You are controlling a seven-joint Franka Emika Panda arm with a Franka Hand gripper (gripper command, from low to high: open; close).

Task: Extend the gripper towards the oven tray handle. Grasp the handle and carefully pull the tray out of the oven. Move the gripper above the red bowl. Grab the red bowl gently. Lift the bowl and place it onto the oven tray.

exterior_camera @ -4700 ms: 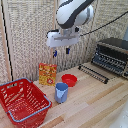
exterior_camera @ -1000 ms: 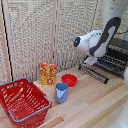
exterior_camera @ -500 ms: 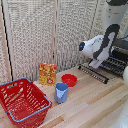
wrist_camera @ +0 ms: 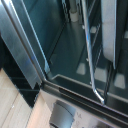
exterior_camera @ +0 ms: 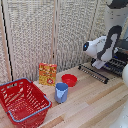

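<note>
We are reaching our hand (exterior_camera: 96, 64) into the oven (exterior_camera: 119, 56) for the tray (exterior_camera: 114, 64) handle; its fingers are hidden. The red bowl (exterior_camera: 69, 80) waits at nine o'clock on the counter (exterior_camera: 95, 102). Next, we grasp the handle.

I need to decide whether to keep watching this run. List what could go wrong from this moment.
1. The gripper's fingers are not visible in either view, so whether it lines up with the tray cannot be confirmed; it might miss or slip.
2. The wrist view shows glass and metal bars of the oven very close; the arm may bump it.
3. The red bowl sits right beside the blue cup, which could be knocked later.
</note>
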